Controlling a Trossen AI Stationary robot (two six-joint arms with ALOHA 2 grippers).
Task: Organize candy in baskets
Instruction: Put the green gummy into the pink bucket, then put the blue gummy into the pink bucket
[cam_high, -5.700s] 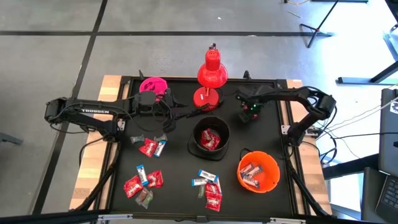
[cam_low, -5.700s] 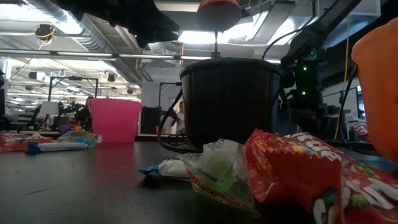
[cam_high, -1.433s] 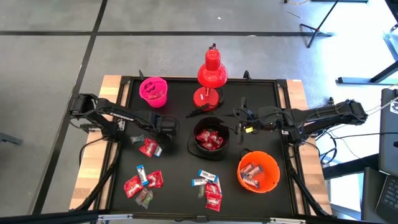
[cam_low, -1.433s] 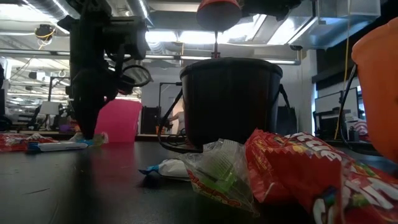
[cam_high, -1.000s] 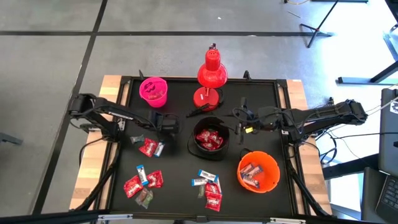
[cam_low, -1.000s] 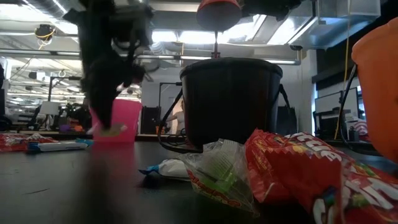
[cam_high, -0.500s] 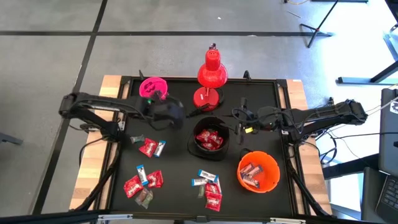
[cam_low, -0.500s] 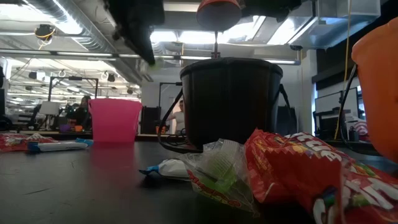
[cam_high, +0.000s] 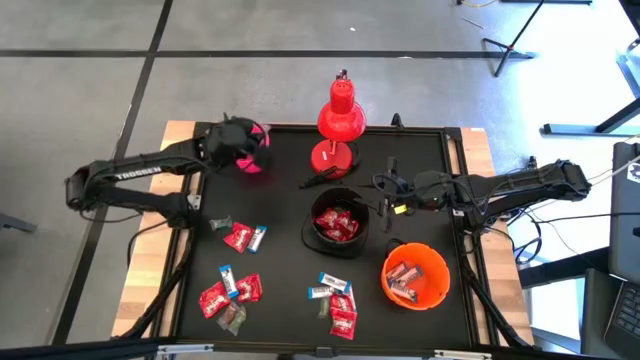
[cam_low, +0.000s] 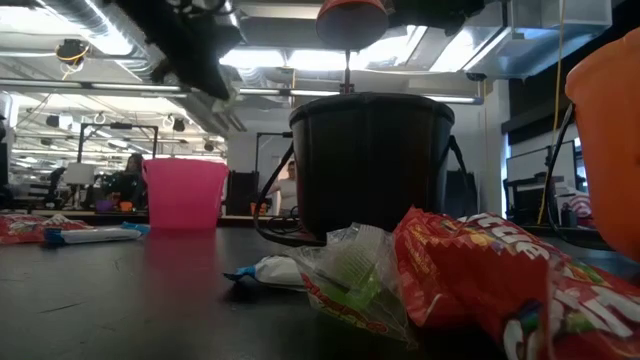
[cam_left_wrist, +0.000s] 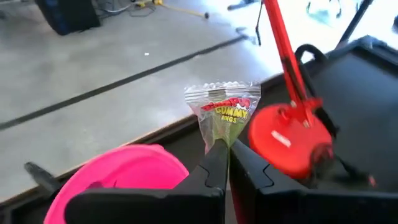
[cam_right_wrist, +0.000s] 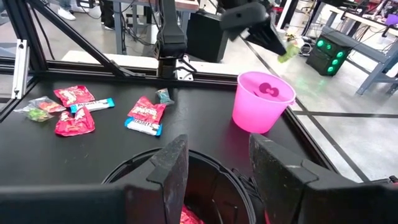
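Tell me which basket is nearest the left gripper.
The pink basket: the left gripper is over it, while the black and orange baskets stand far off.

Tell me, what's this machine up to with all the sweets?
It is sorting candy into baskets. The left gripper is shut on a gummy packet and holds it over the pink basket. The right gripper hangs open above the black basket, waiting. The orange basket already holds some candy, and more lies loose on the table.

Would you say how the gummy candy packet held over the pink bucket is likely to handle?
The gummy packet looks light and floppy: the shut left hand pinches one edge and it stands crinkled. Its clear wrapper seems slick, so it may slip. Released, it should drop into the pink bucket.
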